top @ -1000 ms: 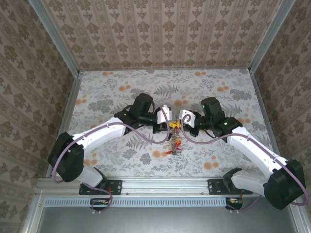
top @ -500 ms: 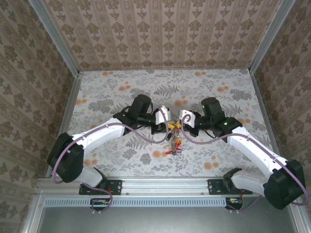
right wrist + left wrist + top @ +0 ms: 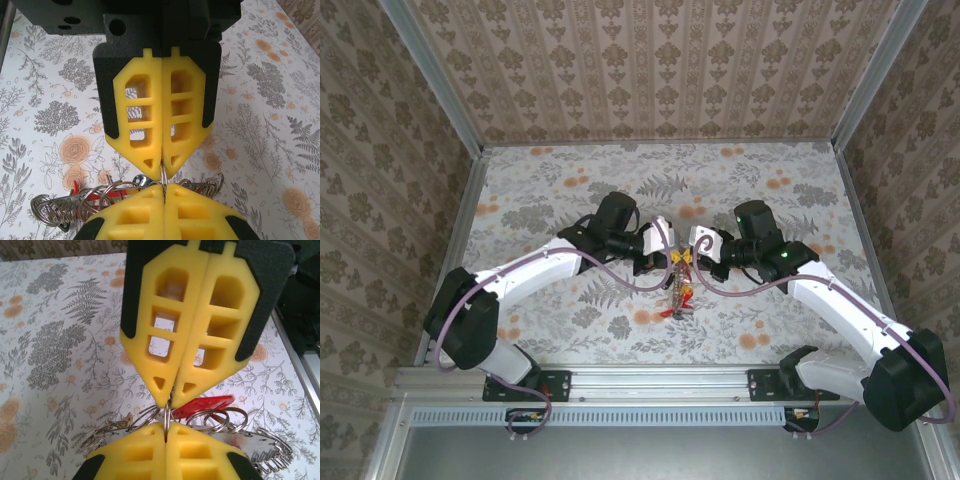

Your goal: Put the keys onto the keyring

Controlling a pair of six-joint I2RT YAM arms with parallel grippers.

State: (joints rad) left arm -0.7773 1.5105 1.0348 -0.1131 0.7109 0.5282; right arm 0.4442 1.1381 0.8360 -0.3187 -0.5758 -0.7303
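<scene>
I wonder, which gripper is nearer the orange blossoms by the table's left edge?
Left. The left gripper sits right of the orange blossoms, mid-table; the right gripper is just beyond it, both shut on one thin wire ring.

No legible text, label, brand, number or sign anywhere. Only floral print on the table cover (image 3: 552,190), repeating damask pattern on the back wall (image 3: 660,70), same floral print in both wrist views.
</scene>
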